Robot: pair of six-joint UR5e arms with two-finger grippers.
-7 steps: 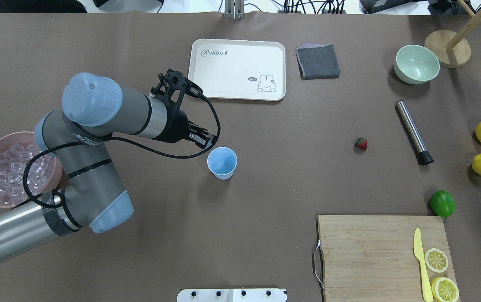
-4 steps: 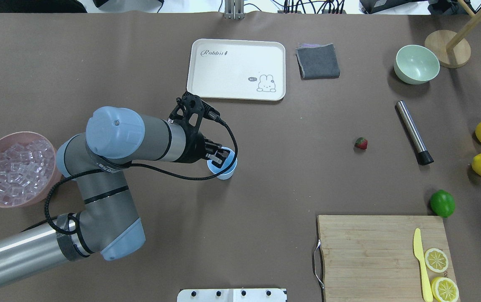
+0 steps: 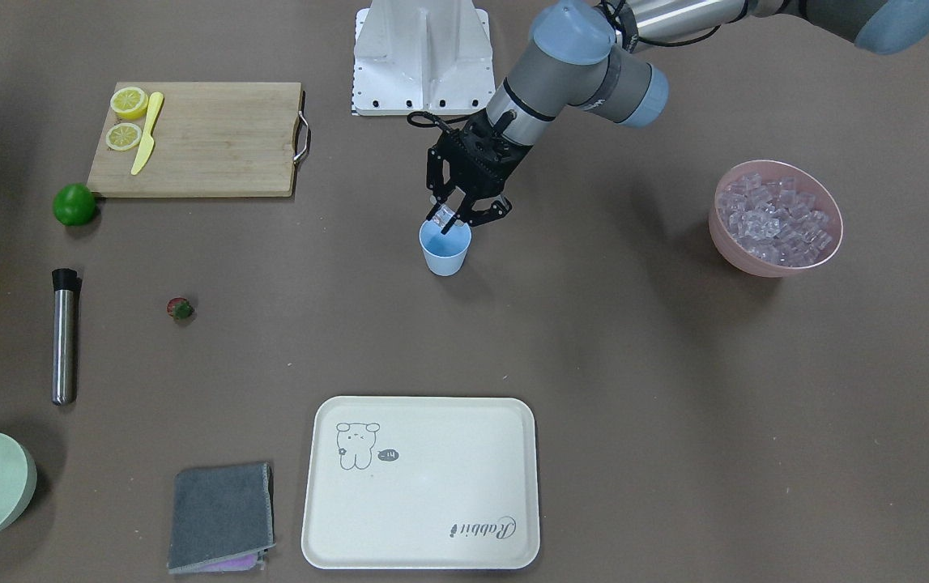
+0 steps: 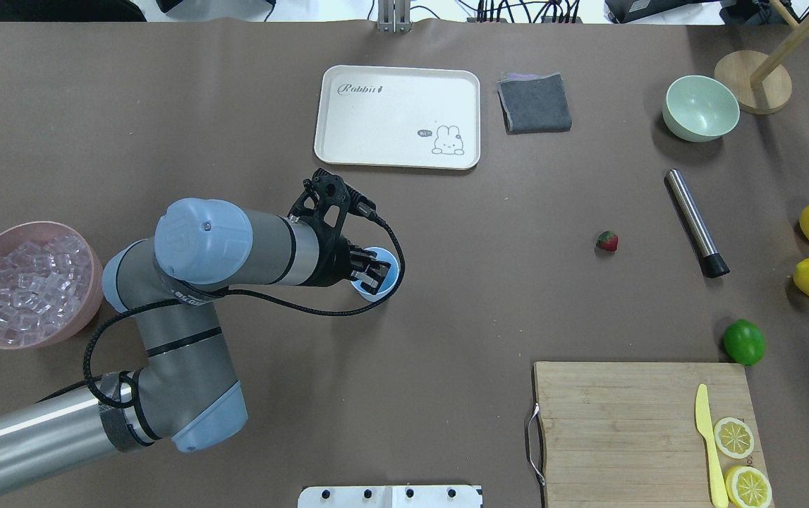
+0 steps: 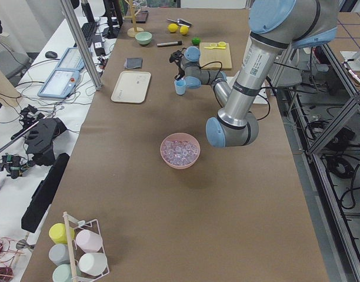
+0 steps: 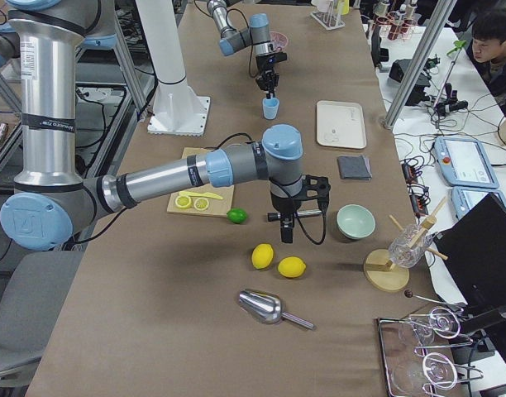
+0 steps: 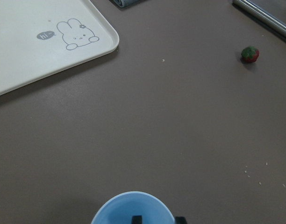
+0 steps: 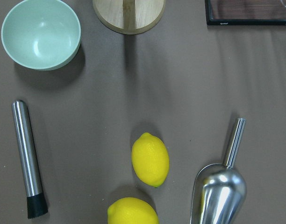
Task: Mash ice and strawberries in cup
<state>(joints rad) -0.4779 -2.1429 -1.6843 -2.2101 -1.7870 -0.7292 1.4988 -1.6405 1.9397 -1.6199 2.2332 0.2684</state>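
The cup (image 3: 445, 253) stands upright, mouth up, under the left pincer (image 3: 447, 220) gripping an ice cube (image 3: 441, 215).

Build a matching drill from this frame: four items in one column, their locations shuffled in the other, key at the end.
Items
1. strawberry
2. yellow knife
3. light blue cup
4. lime

Places
A. on the cutting board, beside the lemon slices
B. right under the left gripper, which holds an ice cube
C. on bare table, between the cup and the muddler
D. on the table, just off the cutting board's corner

Pairs: 1-C, 2-A, 3-B, 4-D
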